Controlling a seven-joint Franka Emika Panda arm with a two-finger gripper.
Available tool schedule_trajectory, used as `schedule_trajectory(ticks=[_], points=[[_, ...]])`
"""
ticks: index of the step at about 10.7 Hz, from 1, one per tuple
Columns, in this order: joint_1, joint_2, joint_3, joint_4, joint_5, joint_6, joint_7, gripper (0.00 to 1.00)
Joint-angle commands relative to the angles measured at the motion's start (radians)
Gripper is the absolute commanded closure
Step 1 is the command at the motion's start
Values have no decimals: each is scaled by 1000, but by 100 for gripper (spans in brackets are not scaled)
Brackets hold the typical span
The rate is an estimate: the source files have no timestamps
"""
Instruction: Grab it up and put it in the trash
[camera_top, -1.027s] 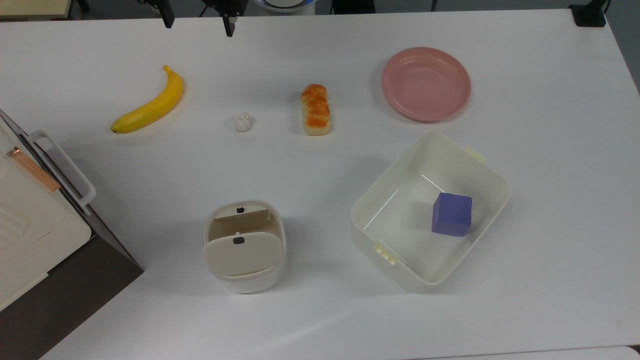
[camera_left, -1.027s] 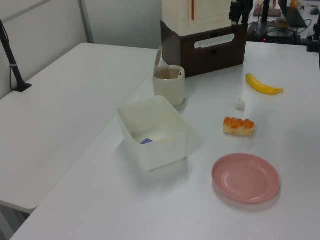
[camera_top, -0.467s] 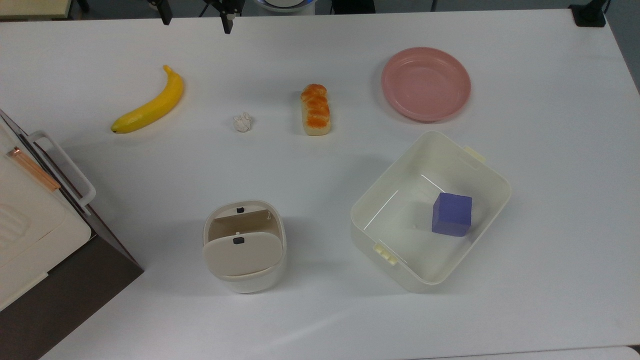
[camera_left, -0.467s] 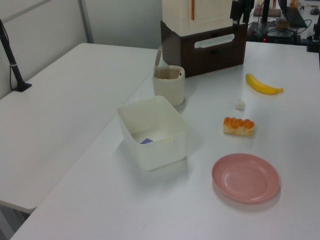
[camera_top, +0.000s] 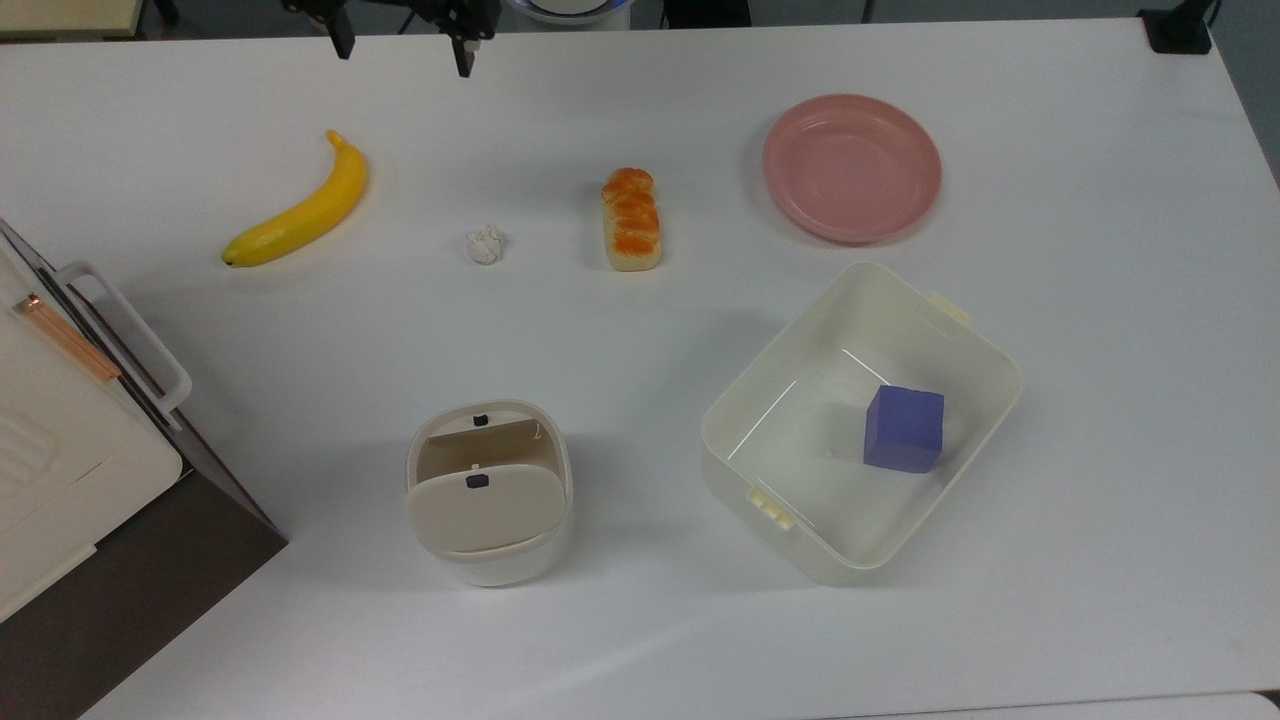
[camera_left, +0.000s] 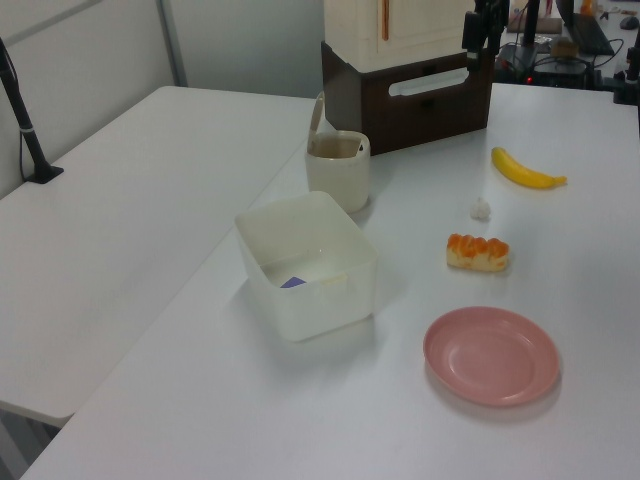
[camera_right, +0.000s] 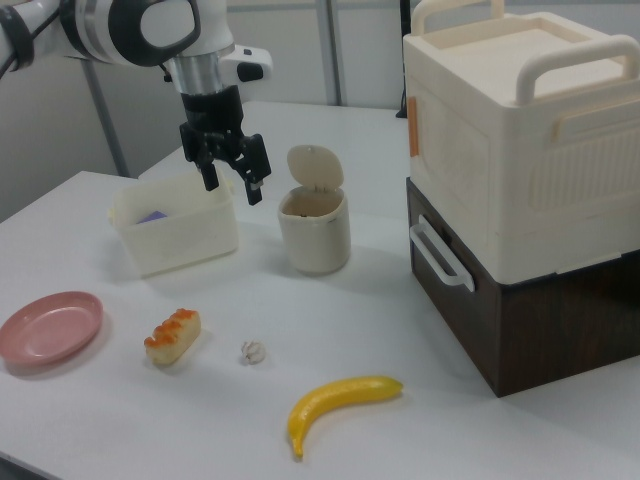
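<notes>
The top view's upper edge is cutting off my black two-finger gripper (camera_top: 402, 45); the cream tub's wall (camera_left: 330, 300) is hiding most of the purple block (camera_left: 292, 283).

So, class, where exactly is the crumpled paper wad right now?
In the top view, the paper wad lies on the table between the banana and the bread roll.

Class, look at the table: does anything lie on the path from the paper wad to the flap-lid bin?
Nothing visible does. The wad sits alone between the banana and the bread, and bare table separates it from the bin. The open gripper hangs in the air, holding nothing.
</notes>
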Motion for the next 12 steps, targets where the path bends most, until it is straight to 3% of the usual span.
schedule_trajectory(ticks=[1, 5, 9, 12], points=[[20, -37, 3, -41, -26, -10, -1, 0], [28, -40, 17, -112, -26, 41, -1, 0], [25, -42, 43, -251, -26, 180, 2, 0], [17, -83, 42, -441, -35, 303, 0, 0]])
